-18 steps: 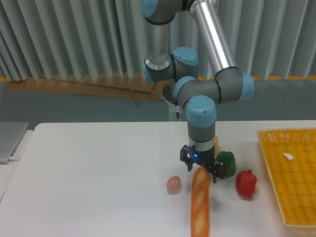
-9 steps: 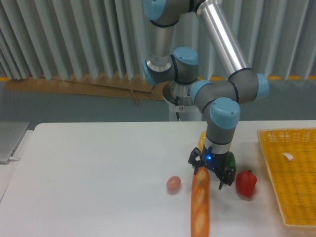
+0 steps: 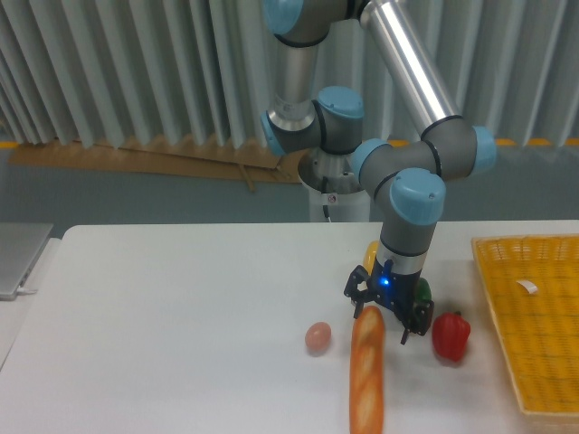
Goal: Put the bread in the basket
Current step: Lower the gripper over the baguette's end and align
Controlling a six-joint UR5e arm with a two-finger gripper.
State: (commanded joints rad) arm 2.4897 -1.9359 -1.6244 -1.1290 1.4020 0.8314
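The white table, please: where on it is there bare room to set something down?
The white table is bare left of the small pinkish egg-shaped ball. It is crowded from the long golden baguette to the red pepper; a narrow strip separates that from the yellow woven basket.

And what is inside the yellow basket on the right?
Inside the basket only a small white tag shows on the woven floor. The bread lies on the table, outside it. The picture edge cuts off the basket's right part, so that part cannot be checked.
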